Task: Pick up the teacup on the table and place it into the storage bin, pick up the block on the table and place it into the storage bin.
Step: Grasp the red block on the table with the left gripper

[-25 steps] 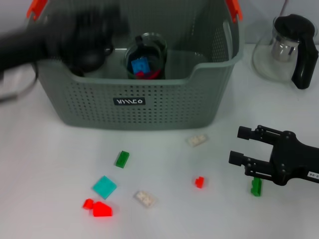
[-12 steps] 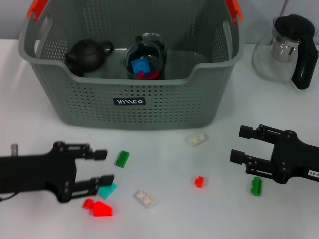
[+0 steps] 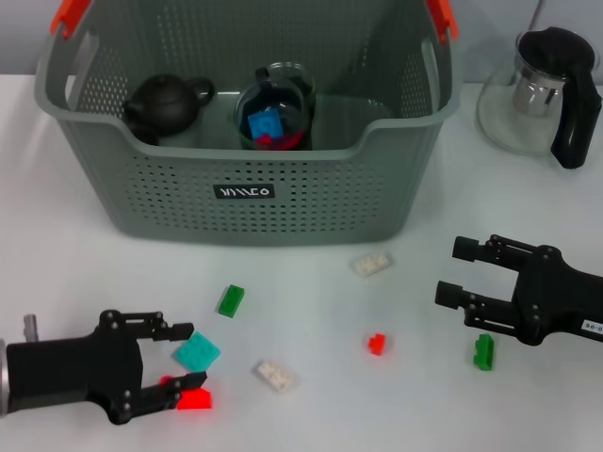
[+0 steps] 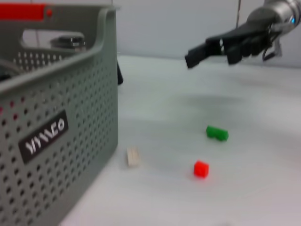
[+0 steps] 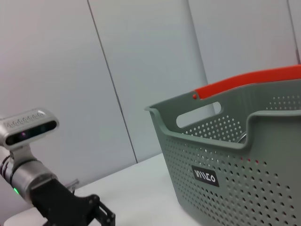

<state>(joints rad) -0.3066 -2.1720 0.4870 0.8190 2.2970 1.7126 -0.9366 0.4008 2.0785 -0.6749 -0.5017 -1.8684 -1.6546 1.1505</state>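
Observation:
The grey storage bin (image 3: 311,202) stands at the back of the table. Inside it are a glass teacup (image 3: 275,111) holding a blue and a red block, and a black teapot (image 3: 168,104). My left gripper (image 3: 185,357) is open, low over the table at the front left. A teal block (image 3: 197,352) lies between its fingertips and a red block (image 3: 195,400) lies by its near finger. My right gripper (image 3: 453,272) hangs open at the right, empty, with a green block (image 3: 484,351) beside it. The bin (image 4: 51,122) fills the left side of the left wrist view.
Loose blocks on the table: green (image 3: 231,300), white (image 3: 274,376), small red (image 3: 377,344), white (image 3: 372,265). A glass kettle with a black handle (image 3: 542,94) stands at the back right. The right wrist view shows the bin (image 5: 235,160) and my left gripper (image 5: 102,214).
My left arm left the bin, came down to the table at the front left, then drew back toward the front edge. The right arm has not moved.

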